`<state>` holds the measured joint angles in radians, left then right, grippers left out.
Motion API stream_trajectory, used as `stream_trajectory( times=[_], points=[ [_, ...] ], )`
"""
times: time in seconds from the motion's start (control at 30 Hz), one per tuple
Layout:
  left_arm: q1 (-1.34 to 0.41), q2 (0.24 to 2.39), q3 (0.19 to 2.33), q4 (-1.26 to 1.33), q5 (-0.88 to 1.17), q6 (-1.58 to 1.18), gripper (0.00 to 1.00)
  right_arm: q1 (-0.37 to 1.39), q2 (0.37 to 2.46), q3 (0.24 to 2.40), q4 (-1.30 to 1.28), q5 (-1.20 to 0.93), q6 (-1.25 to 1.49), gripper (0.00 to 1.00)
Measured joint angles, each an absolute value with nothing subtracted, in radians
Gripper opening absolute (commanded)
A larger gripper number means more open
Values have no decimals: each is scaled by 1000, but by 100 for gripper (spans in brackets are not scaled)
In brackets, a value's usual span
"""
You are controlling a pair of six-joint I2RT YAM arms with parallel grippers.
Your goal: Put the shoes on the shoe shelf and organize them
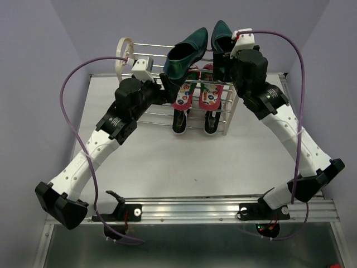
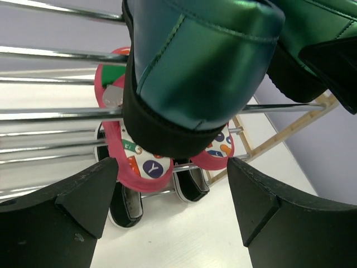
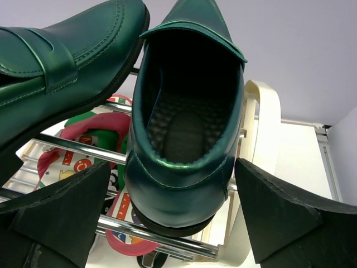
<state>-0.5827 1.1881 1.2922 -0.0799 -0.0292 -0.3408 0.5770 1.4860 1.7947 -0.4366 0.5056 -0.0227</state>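
Green loafers (image 1: 187, 53) on top tier of the shoe shelf (image 1: 124, 53), side by side toward its right end; the one nearer the left arm (image 2: 201, 72) lies angled, toe pointing back and to the right, black heel block overhanging the front rod; the other one (image 3: 187, 128) sits straighter, toe to the back wall, opening facing the right wrist camera; the two are close, can't tell if touching. Red flip-flops (image 1: 196, 97) one tier down, directly below the loafers, printed footbeds up, sloping down toward the arms. Black sneakers (image 1: 179, 121) at the lowest level under the flip-flops, black ends with thin white sole edges poking out at the front; can't tell if on rods or on the table (image 1: 184, 162). Shelf stands at the far side of the table against the back wall, cream arched side panel at left, shiny metal rods (image 1: 150, 118) running across.

Left gripper (image 2: 170, 167) at the heel of the angled loafer, jaws spread wide, one finger either side and just short of the heel, a gap visible, nothing held. Right gripper (image 3: 172, 166) behind the heel of the straighter loafer, jaws also spread wide, fingers flanking the heel without contact, nothing held. Both arms reach in from the near-edge bases, elbows out to the sides; purple cables (image 1: 70, 84) loop off each wrist.
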Motion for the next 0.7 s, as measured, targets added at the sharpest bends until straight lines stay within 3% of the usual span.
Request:
stream_trajectory(
  times=[0.03,0.17,0.3,0.33,0.43,0.7],
  points=[
    [-583,1205,1303,-69,-24,-336,78,577,1487,1795,-435,510,-27,88],
    [-583,1262,1349,-42,10,-315,69,577,1485,1794,-411,530,-33,72],
    [-588,1298,1380,-41,47,-299,65,577,1479,1782,-389,543,-28,55],
    [-591,1307,1388,-44,53,-295,64,577,1478,1778,-383,543,-28,44],
    [-606,1331,1409,-41,74,-285,62,577,1471,1765,-369,540,-27,31],
    [-622,1354,1431,-41,97,-276,62,576,1456,1752,-366,492,-10,22]
  ],
)
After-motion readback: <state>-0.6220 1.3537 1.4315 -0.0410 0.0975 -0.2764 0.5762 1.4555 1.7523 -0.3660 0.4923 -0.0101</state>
